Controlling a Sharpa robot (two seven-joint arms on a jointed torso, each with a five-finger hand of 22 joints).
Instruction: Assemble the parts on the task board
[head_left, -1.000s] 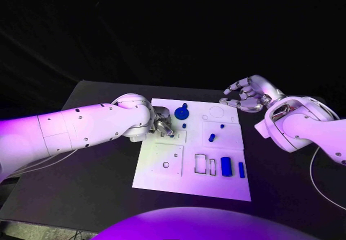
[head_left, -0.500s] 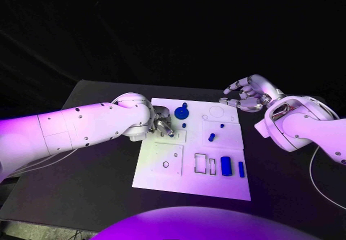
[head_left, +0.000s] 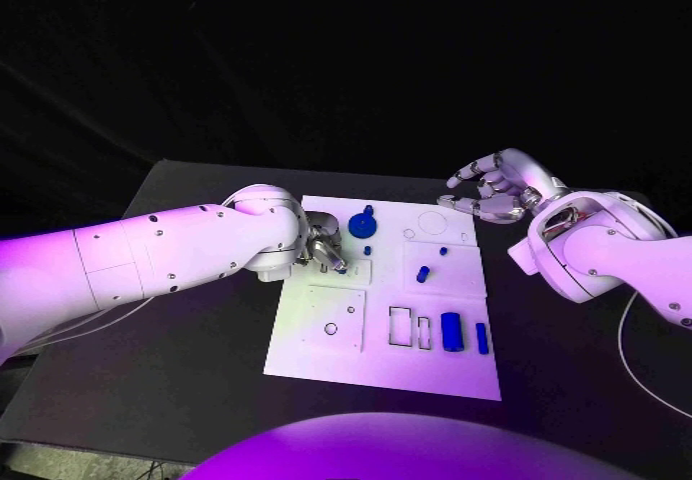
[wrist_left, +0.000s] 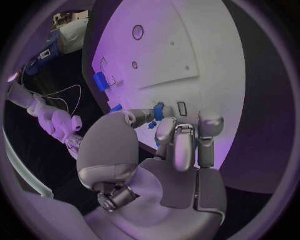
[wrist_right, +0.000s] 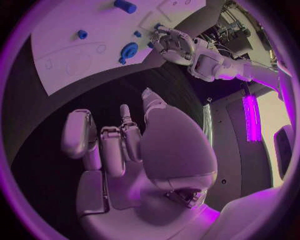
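Under my left hand (head_left: 320, 250), at the board's left edge, my fingers (wrist_left: 178, 145) curl down onto the task board (head_left: 332, 350), and in the left wrist view a small blue part (wrist_left: 160, 111) sits pinched between fingertip and thumb, right against the white surface beside a little rectangular slot (wrist_left: 182, 108). Just beyond that hand, toward the far edge of the board, stands the round blue gear-like part (head_left: 364, 226) with a small blue peg (head_left: 368, 250) just on the near side of it. Further toward the board's middle a slanted blue part (head_left: 423, 274) lies alone, and a tinier blue bit (head_left: 444, 252) sits just beyond it. Nearer me, on the right half of the board, a long blue block (head_left: 453, 332) and a slimmer blue bar (head_left: 482, 339) lie side by side, next to two outlined rectangular recesses (head_left: 410, 329). My right hand (head_left: 495, 190) hangs above the board's far right corner and the black table (head_left: 188, 330), well apart from every part; its fingers (wrist_right: 115, 145) are loosely curled and apart, with nothing between them. From the right wrist view the gear-like part (wrist_right: 129, 50) and the board (wrist_right: 69, 40) lie out past those fingertips, with my left hand (wrist_right: 172, 42) at the board's far side.
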